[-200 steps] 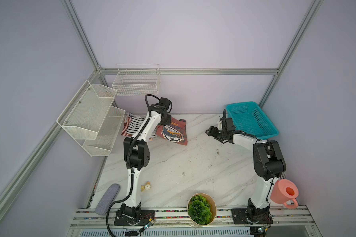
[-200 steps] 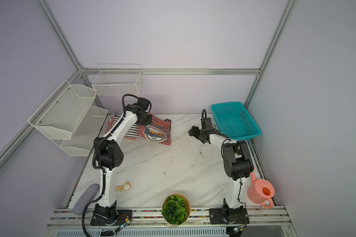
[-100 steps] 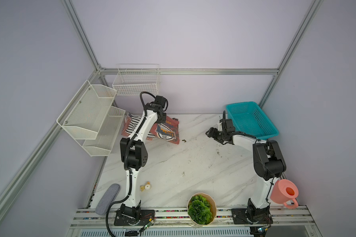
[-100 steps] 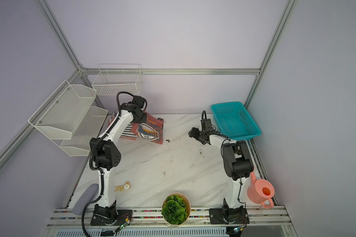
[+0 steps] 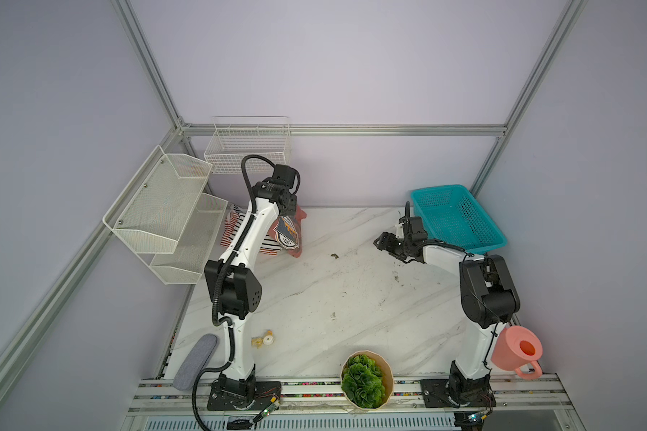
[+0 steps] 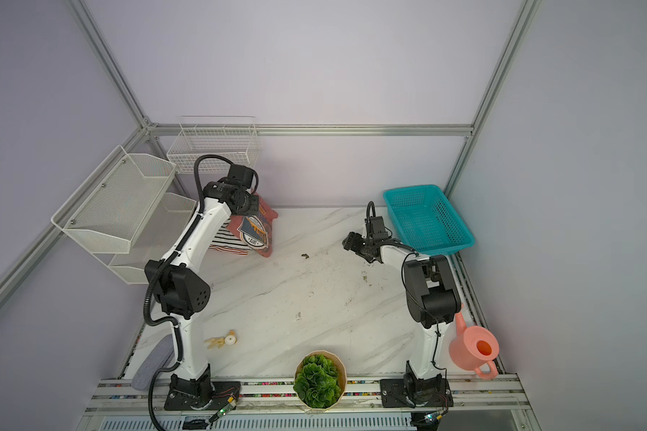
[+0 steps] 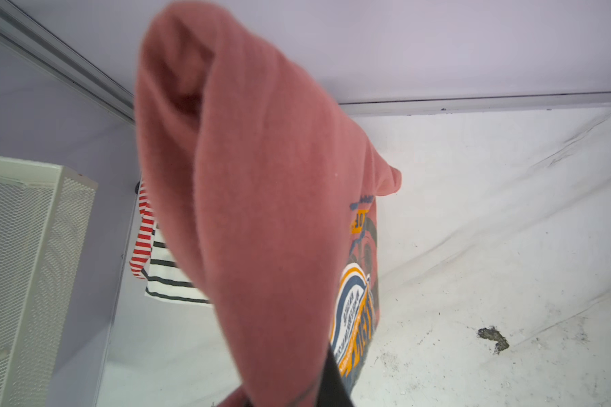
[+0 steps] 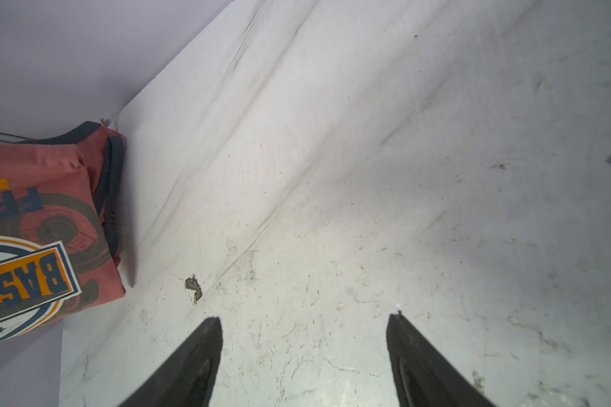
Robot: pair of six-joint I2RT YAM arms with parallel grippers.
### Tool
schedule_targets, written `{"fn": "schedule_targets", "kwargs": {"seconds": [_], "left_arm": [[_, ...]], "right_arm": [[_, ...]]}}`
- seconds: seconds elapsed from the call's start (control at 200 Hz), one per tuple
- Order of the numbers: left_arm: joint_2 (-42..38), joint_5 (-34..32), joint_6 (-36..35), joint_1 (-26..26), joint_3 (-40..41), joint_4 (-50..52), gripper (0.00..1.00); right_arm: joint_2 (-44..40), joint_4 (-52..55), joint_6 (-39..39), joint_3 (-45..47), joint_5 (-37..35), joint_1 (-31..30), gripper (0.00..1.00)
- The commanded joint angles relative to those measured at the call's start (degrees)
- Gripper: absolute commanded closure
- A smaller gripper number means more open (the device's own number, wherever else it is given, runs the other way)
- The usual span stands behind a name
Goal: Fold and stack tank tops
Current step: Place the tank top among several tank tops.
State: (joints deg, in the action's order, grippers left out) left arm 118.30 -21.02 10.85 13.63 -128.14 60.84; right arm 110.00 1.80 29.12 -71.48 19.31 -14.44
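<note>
Centre: your widest lane, bare table (image 5: pixel 333 291) from 12 to 6 o'clock.
10 o'clock: the mesh shelf (image 5: pixel 165 209) overhangs the edge.
11 o'clock: the dusty-red tank top (image 5: pixel 290 233) hangs over the striped tops (image 5: pixel 230 229), possibly touching.
2 o'clock: the teal basket (image 5: pixel 458 218) blocks you.
6 o'clock: the plant pot (image 5: pixel 367 380) sits at the rim.

Surface: white marble-look table (image 5: pixel 352 291), scuffed, gritty.
Landmark: teal basket (image 5: pixel 458 220), standing on the table.
Cloth: red-and-white striped top (image 7: pixel 143 239), with the black-and-white striped top (image 7: pixel 170 278) partly over it; well apart from the basket, along the same edge.
Debris: dark crumb (image 5: pixel 334 255), between basket and tops.
Small item: yellow-white piece (image 5: pixel 264 339), diagonally far from the basket.
Plant: green plant bowl (image 5: pixel 365 380), at the edge opposite the basket.
</note>
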Motion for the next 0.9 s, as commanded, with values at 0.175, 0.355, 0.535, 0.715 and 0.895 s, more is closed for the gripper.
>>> {"fn": "schedule_targets", "kwargs": {"seconds": [0.175, 0.355, 0.535, 0.715, 0.895], "left_arm": [[-1.74, -4.28, -1.58, -1.34, 4.71, -4.11, 1.00], [-2.51, -4.56, -1.45, -4.20, 10.20, -7.75, 1.00], [-4.41, -3.68, -2.01, -7.26, 15.44, -12.85, 1.00], [-4.62, -3.43, -2.66, -9.59, 17.01, -14.55, 1.00], [-5.42, -3.85, -3.02, -11.53, 18.75, -16.05, 1.00]], "right_arm": [[-0.58, -1.80, 0.58, 0.25, 0.55, 0.06, 0.23], [-0.12, -1.72, 0.49, 0.05, 0.55, 0.10, 0.23], [0.15, -1.80, 0.84, -0.03, 0.61, -0.04, 0.23], [0.34, -1.96, 1.02, 0.16, 0.63, -0.04, 0.24], [0.40, -1.91, 1.11, 0.21, 0.64, -0.14, 0.24]]}}
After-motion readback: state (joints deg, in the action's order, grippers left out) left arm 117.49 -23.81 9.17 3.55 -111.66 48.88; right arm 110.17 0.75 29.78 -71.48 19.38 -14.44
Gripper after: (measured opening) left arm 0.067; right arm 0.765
